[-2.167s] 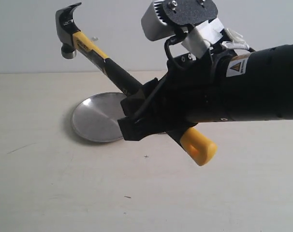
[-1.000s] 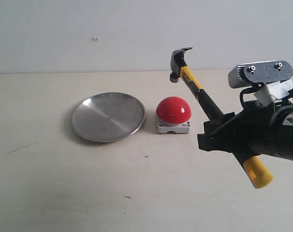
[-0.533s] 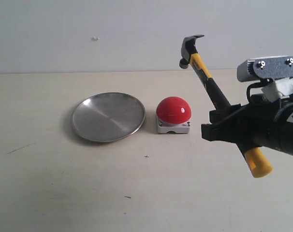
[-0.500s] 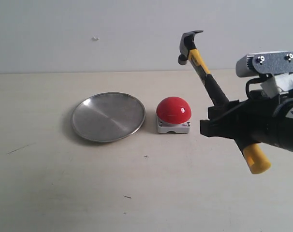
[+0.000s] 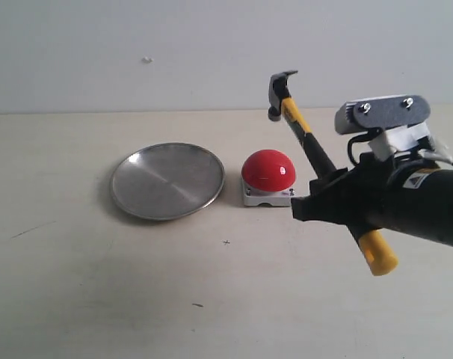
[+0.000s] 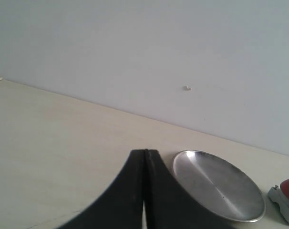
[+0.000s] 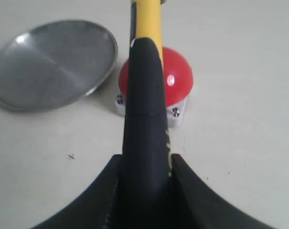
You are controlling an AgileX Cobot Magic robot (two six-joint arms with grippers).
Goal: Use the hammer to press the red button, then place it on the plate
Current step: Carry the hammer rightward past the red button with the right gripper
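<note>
My right gripper (image 5: 316, 203) (image 7: 145, 164) is shut on the black handle of the hammer (image 5: 310, 146) (image 7: 145, 100). The hammer tilts up and to the left, its dark head in the air above and just right of the red button (image 5: 268, 170) (image 7: 175, 82); the yellow butt sticks out below the gripper. The red dome sits on its light-grey base beside the silver plate (image 5: 167, 180) (image 7: 51, 62) (image 6: 217, 183), which lies to its left. My left gripper (image 6: 145, 155) is shut on nothing, held over the table left of the plate.
The beige tabletop (image 5: 137, 299) runs back to a pale wall (image 5: 137, 52). A few small dark specks mark the table in front of the button.
The right arm has swung from over the plate out to the right, uncovering the button, then come back left and down, bringing the hammer head closer to the button.
</note>
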